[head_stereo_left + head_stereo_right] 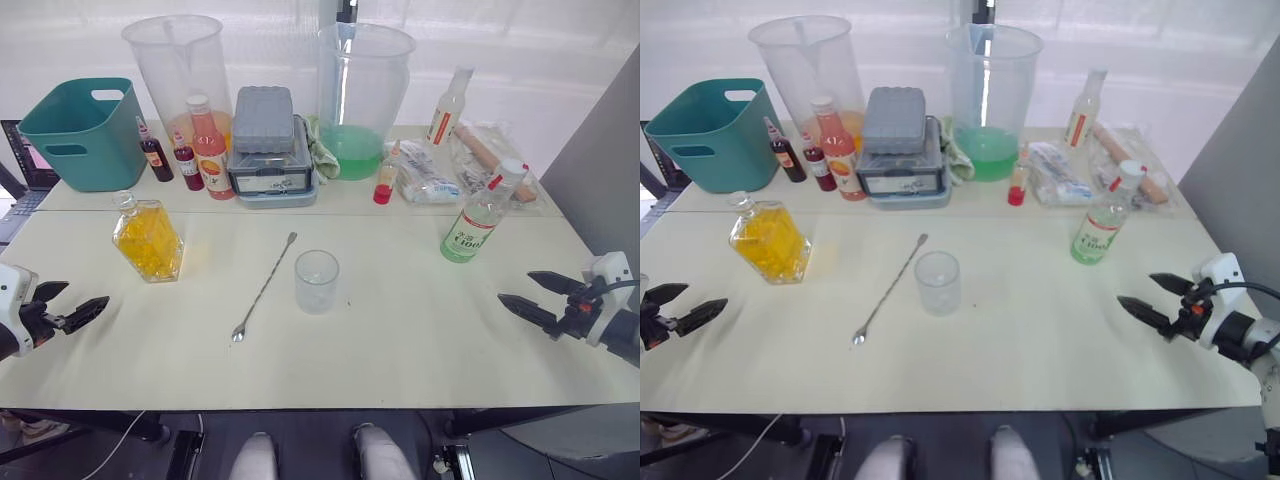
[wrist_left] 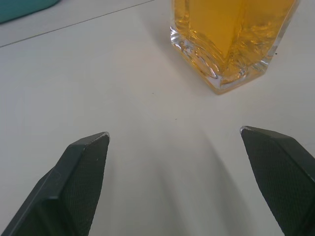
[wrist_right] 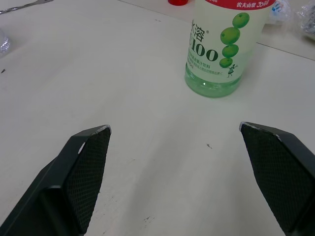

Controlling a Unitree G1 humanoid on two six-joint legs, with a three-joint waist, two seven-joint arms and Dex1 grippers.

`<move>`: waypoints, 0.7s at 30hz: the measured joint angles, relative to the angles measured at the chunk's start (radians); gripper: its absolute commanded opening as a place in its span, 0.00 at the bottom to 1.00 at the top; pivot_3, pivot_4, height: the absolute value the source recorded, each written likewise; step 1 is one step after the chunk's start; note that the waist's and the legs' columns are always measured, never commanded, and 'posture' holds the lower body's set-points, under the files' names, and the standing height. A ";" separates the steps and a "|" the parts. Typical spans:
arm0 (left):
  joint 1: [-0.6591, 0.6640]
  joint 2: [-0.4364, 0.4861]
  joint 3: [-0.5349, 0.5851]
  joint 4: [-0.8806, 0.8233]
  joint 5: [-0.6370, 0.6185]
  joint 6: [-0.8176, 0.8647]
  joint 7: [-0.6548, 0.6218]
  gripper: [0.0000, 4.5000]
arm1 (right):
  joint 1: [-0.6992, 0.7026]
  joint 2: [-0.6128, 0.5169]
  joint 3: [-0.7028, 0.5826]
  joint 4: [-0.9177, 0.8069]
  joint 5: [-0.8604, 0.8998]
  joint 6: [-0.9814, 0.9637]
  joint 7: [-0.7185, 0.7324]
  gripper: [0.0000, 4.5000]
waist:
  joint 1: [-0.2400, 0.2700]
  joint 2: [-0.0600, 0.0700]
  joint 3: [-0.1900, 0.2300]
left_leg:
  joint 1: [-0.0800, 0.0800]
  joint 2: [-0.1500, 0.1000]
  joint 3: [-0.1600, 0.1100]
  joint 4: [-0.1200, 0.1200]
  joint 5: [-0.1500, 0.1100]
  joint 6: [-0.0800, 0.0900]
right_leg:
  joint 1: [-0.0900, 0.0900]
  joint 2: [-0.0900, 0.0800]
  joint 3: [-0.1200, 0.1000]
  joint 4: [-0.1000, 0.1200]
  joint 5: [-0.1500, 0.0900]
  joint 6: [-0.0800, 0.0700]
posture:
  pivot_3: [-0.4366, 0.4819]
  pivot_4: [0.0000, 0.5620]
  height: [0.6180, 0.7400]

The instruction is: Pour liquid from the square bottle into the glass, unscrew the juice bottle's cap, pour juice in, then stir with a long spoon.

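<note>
The square bottle [image 1: 147, 238] stands on the left of the table, open and full of yellow-orange liquid [image 2: 231, 34]. An empty clear glass [image 1: 316, 281] sits at the table's middle, with the long spoon [image 1: 264, 287] lying flat just left of it. On the right stands the juice bottle [image 1: 480, 214], its white cap [image 1: 512, 168] on, pale green juice [image 3: 214, 81] inside. My left gripper [image 1: 67, 305] hovers open near the table's left edge, short of the square bottle. My right gripper [image 1: 531, 293] is open near the right edge, below the juice bottle.
Along the back stand a teal bin [image 1: 82, 133], two large clear pitchers [image 1: 180, 70] [image 1: 362, 95], one holding green liquid, an orange-red bottle [image 1: 209, 148], small dark bottles [image 1: 155, 155], a grey box [image 1: 267, 145] and wrapped packets [image 1: 430, 175].
</note>
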 measured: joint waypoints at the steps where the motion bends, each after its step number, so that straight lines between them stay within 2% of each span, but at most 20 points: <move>1: 0.000 0.000 0.000 0.000 0.000 0.000 0.000 1.00 | 0.000 0.000 0.000 0.000 0.000 0.000 0.000 0.99 | 0.000 0.000 0.000 | 0.000 0.000 0.000 0.000 0.000 0.000 | 0.000 0.000 0.000 0.000 0.000 0.000 | 0.48 0.27 0.99; 5: 0.001 -0.008 0.010 -0.005 -0.008 0.015 0.016 1.00 | -0.017 0.006 0.000 0.002 0.001 0.001 0.004 0.99 | 0.000 0.000 0.000 | 0.000 0.000 0.000 0.000 0.000 0.000 | 0.000 0.000 0.000 0.000 0.000 0.000 | 0.48 0.27 0.99; 8: 0.007 -0.040 0.050 -0.043 -0.071 0.079 0.022 1.00 | -0.029 0.007 0.001 -0.009 0.023 0.032 0.017 0.99 | 0.000 0.000 0.000 | 0.000 0.000 0.000 0.000 0.000 0.000 | 0.000 0.000 0.000 0.000 0.000 0.000 | 0.48 0.27 0.99; 11: 0.050 -0.067 0.101 -0.108 -0.120 0.127 0.043 1.00 | -0.042 -0.001 0.001 -0.079 0.102 0.129 0.053 0.99 | -0.002 0.000 0.000 | 0.000 0.000 0.000 0.000 0.000 0.000 | 0.000 0.000 0.000 0.000 0.000 0.000 | 0.48 0.27 0.99; 14: 0.092 -0.109 0.153 -0.188 -0.158 0.146 0.082 1.00 | -0.111 -0.022 0.002 -0.172 0.204 0.235 0.077 0.99 | -0.010 0.000 0.000 | 0.000 0.000 0.000 0.000 0.000 0.000 | 0.000 0.000 0.000 0.001 0.000 0.000 | 0.48 0.27 0.99; 18: 0.184 -0.199 0.205 -0.339 -0.175 0.141 0.158 1.00 | -0.212 -0.053 0.034 -0.266 0.323 0.346 0.144 0.99 | -0.015 0.000 0.000 | 0.000 0.000 -0.001 0.000 0.000 0.000 | 0.001 0.000 -0.001 0.000 0.000 0.000 | 0.48 0.27 0.99; 21: 0.260 -0.313 0.244 -0.460 -0.182 0.129 0.245 1.00 | -0.281 -0.058 0.114 -0.278 0.360 0.403 0.213 0.99 | -0.014 0.000 0.000 | 0.000 0.000 -0.002 0.001 0.000 0.000 | 0.002 0.000 -0.001 -0.001 0.000 0.000 | 0.48 0.27 0.99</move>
